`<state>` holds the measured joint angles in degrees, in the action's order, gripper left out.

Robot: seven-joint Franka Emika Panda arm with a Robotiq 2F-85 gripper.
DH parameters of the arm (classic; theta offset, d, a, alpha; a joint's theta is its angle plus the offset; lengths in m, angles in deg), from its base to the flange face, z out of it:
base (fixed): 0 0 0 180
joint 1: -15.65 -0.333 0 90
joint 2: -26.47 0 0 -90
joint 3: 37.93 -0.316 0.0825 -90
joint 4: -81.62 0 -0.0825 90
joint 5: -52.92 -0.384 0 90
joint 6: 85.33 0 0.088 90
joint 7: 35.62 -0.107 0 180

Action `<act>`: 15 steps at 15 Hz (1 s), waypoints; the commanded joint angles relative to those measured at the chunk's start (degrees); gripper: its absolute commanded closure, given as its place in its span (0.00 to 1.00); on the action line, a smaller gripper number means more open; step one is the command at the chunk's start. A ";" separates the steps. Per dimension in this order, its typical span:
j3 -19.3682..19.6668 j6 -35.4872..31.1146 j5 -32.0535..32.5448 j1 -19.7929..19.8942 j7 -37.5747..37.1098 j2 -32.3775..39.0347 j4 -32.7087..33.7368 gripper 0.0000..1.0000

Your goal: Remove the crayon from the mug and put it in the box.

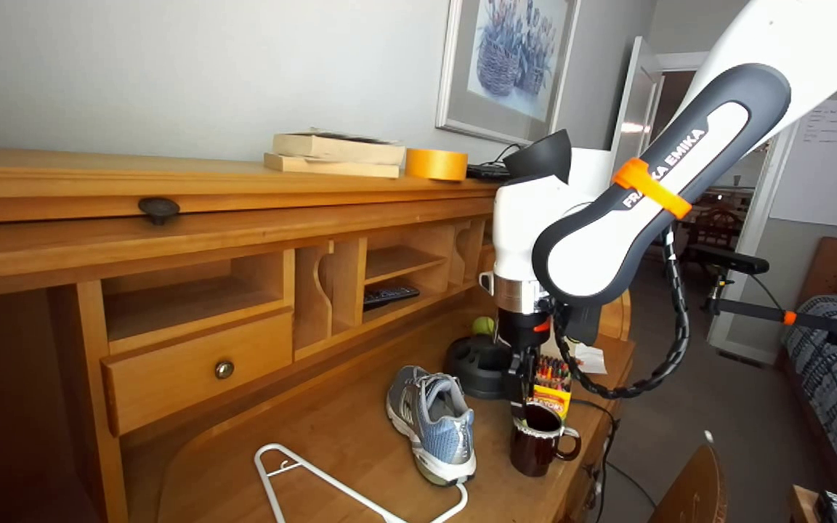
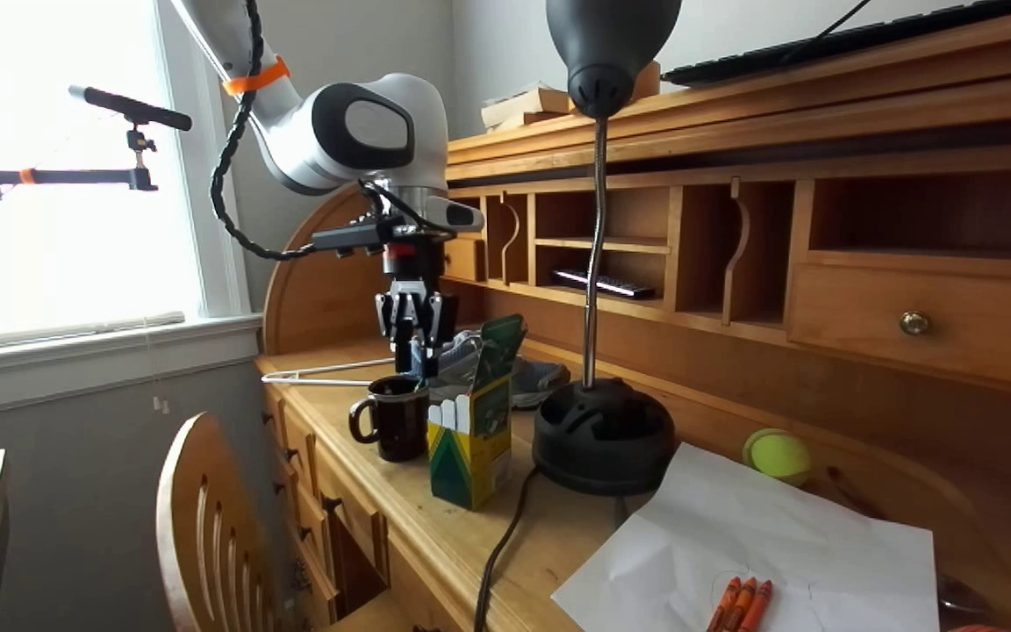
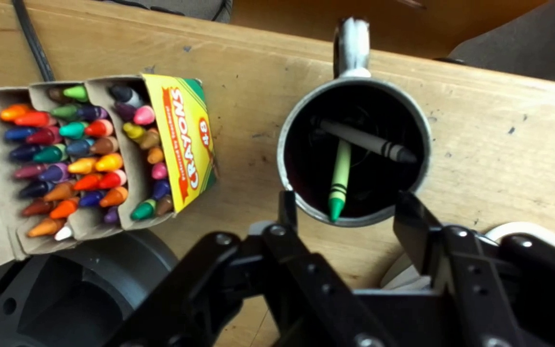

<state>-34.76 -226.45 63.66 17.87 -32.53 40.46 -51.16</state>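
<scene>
"Wrist view: how does the gripper (image 3: 347, 212) stand?"

"Its fingers (image 3: 287, 212) are apart, one to either side of the green crayon (image 3: 340, 173), with a visible gap between. The fingertips are right by the rim of the dark brown mug (image 2: 400, 426); whether they touch it, I can't tell."

"So where exactly is that crayon?"

"In the mug, tilted, its tip at the rim on the gripper's side. A grey crayon (image 3: 366, 139) is in there too, lying across its lower end."

"And the mug?"

"Upright on the wooden desk (image 3: 248, 62), handle toward the desk's front edge."

"The crayon box (image 3: 181, 144)?"

"Yellow and green, standing near the mug with its flap raised, rows of crayons (image 3: 87, 165) inside, tips up. A black lamp base (image 2: 604, 439) is just beside it."

"What else is beside the mug?"

"In an exterior view, a grey-and-blue sneaker (image 1: 427, 421), with a white clothes hanger (image 1: 331, 480) near it."

"Any more crayons about?"

"Three orange-red crayons (image 2: 740, 601), side by side on a white sheet of paper (image 2: 690, 527) in an exterior view, with a tennis ball (image 2: 776, 455) by the edge of the sheet."
</scene>
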 commanded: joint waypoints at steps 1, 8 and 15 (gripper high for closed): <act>-0.15 1.24 -0.81 -0.20 -0.53 -0.32 -0.55 0.50; -0.26 1.93 -1.30 -0.10 -0.35 -0.75 -1.09 0.59; 0.00 1.20 -1.14 -0.08 -1.25 -1.70 -1.74 0.57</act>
<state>-34.90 -225.69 63.22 17.87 -32.79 40.10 -51.72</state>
